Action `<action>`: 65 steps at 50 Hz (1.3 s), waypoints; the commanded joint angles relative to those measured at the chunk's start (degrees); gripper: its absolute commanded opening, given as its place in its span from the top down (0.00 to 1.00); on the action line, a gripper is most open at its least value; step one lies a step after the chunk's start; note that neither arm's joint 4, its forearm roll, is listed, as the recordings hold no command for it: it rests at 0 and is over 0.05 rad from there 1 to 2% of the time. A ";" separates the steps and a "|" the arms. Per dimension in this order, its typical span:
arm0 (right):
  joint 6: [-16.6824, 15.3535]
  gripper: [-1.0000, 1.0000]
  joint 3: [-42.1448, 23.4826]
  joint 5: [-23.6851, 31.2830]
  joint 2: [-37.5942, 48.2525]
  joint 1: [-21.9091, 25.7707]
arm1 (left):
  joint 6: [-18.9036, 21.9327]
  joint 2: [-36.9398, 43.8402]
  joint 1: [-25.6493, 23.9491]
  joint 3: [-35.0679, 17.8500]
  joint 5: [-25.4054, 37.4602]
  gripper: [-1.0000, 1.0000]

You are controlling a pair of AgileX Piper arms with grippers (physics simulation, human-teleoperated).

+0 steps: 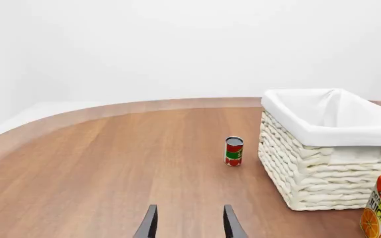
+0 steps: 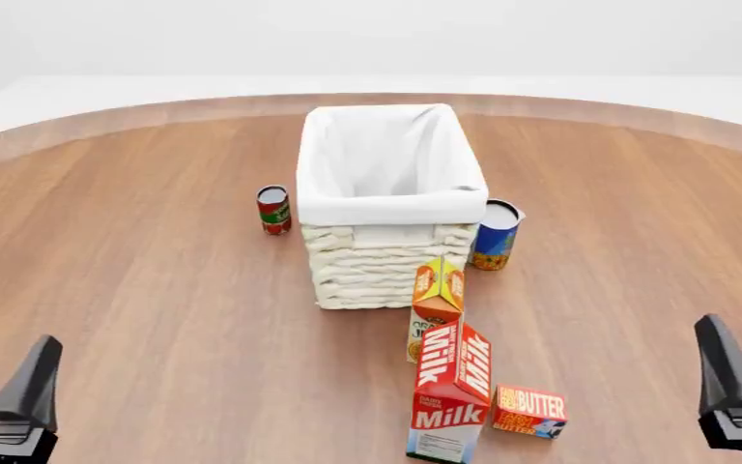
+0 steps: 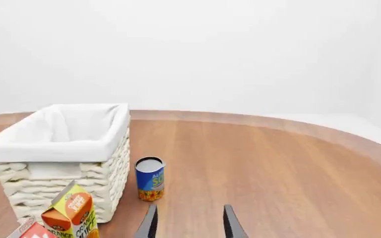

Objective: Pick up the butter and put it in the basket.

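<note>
My left gripper (image 1: 190, 224) and right gripper (image 3: 190, 223) both hang with jaws apart, holding nothing. The butter (image 2: 529, 411) lies on the table (image 2: 139, 290) at five o'clock from the basket (image 2: 390, 208), just beside the milk carton (image 2: 450, 398).

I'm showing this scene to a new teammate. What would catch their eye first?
The big white-lined basket in the middle of the table, with nothing visible inside it. In front of it, towards the arms, stand the juice carton and the milk carton, with the small butter box lying to the milk's right. Both end effectors wait open at the near corners.
</note>
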 commanded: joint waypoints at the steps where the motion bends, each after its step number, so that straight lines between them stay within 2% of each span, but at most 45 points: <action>1: -1.63 0.00 1.14 4.09 -2.88 2.70 | 0.00 0.00 0.00 0.00 0.00 0.00; 2: -3.10 0.00 0.62 4.55 -2.94 3.28 | 0.00 0.00 0.00 0.00 0.00 0.00; 5: -2.74 0.00 -1.42 6.38 -3.09 4.73 | 0.00 0.00 0.00 0.00 0.00 0.00; 7: -3.93 0.00 -2.44 7.92 -3.06 5.93 | 0.00 0.00 0.00 0.00 0.00 0.00; 12: -4.51 0.00 -4.39 10.21 -3.04 9.17 | 0.00 0.00 0.00 0.00 0.00 0.00; 14: -6.12 0.00 -4.29 11.49 -2.88 12.04 | 0.00 0.00 0.00 0.00 0.00 0.00; 16: -6.18 0.00 -4.34 12.57 -1.63 13.88 | 0.00 0.00 0.00 0.00 0.00 0.00; 19: -8.10 0.00 -4.10 12.20 2.10 16.12 | 0.00 0.00 0.00 0.00 0.00 0.00; 23: -13.98 0.00 -4.65 11.87 8.15 20.73 | 0.00 0.00 0.00 0.00 0.00 0.00; 26: -14.56 0.00 -5.61 11.73 11.70 22.46 | 0.00 0.00 0.00 0.00 0.00 0.00; 30: -19.71 0.00 -7.83 12.52 17.36 26.17 | 0.00 0.00 0.00 0.00 0.00 0.00; 35: -23.26 0.00 -10.06 14.90 23.47 29.58 | 0.00 0.00 0.00 0.00 0.00 0.00; 40: -26.85 0.00 -10.87 16.11 27.73 28.53 | 0.00 0.00 0.00 0.00 0.00 0.00; 45: -27.79 0.00 -12.24 17.58 31.00 28.96 | 0.00 0.00 0.00 0.00 0.00 0.00; 49: -31.83 0.00 -12.49 18.48 34.52 30.43 | 0.00 0.00 0.00 0.00 0.00 0.00; 51: -31.46 0.00 -13.41 19.92 36.47 32.36 | 0.00 0.00 0.00 0.00 0.00 0.00; 52: -32.71 0.00 -13.23 20.21 37.35 33.03 | 0.00 0.00 0.00 0.00 0.00 0.00; 55: -32.11 0.00 -14.86 21.87 38.97 34.55 | 0.00 0.00 0.00 0.00 0.00 0.00; 57: -33.04 0.00 -14.85 22.07 40.47 34.31 | 0.00 0.00 0.00 0.00 0.00 0.00; 63: -32.96 0.00 -16.03 23.31 43.01 34.06 | 0.00 0.00 0.00 0.00 0.00 0.00; 64: -33.32 0.00 -16.01 23.72 43.76 34.34 | 0.00 0.00 0.00 0.00 0.00 0.00; 65: -35.01 0.00 -15.58 23.84 44.20 33.46 | 0.00 0.00 0.00 0.00 0.00 0.00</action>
